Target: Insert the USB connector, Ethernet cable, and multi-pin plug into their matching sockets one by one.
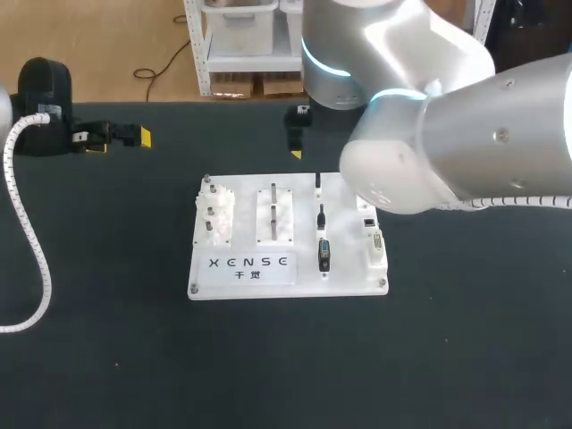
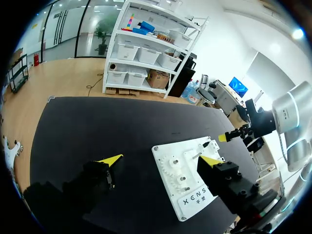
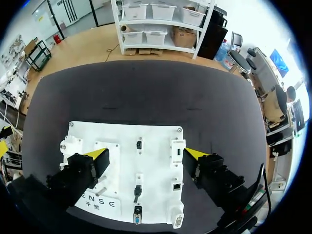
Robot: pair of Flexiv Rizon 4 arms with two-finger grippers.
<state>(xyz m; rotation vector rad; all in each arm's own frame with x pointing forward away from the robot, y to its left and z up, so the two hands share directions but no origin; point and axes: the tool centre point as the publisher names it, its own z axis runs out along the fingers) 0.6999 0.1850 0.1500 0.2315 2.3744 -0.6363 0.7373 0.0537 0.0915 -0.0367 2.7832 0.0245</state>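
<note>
The white socket board (image 1: 286, 277) lies mid-table. In a column on it sit the USB connector (image 1: 317, 181), the Ethernet plug (image 1: 320, 217) and the multi-pin plug (image 1: 323, 255). Their sockets (image 1: 371, 237) line the board's right edge. My right gripper (image 1: 298, 134) hangs open above the table just beyond the board's far edge, holding nothing. Its wrist view shows the board (image 3: 156, 136) ahead between its fingers, with the USB connector (image 3: 139, 144), Ethernet plug (image 3: 138, 191) and multi-pin plug (image 3: 137, 214). My left gripper (image 1: 116, 137) is open and empty at the far left, well away from the board (image 2: 195, 195).
White gear pieces (image 1: 217, 214) and a raised block with pegs (image 1: 274, 214) occupy the board's left half. My right arm's big silver body (image 1: 465, 134) looms over the table's right rear. A white coiled cable (image 1: 31, 232) runs down the left side. Dark table surrounds the board.
</note>
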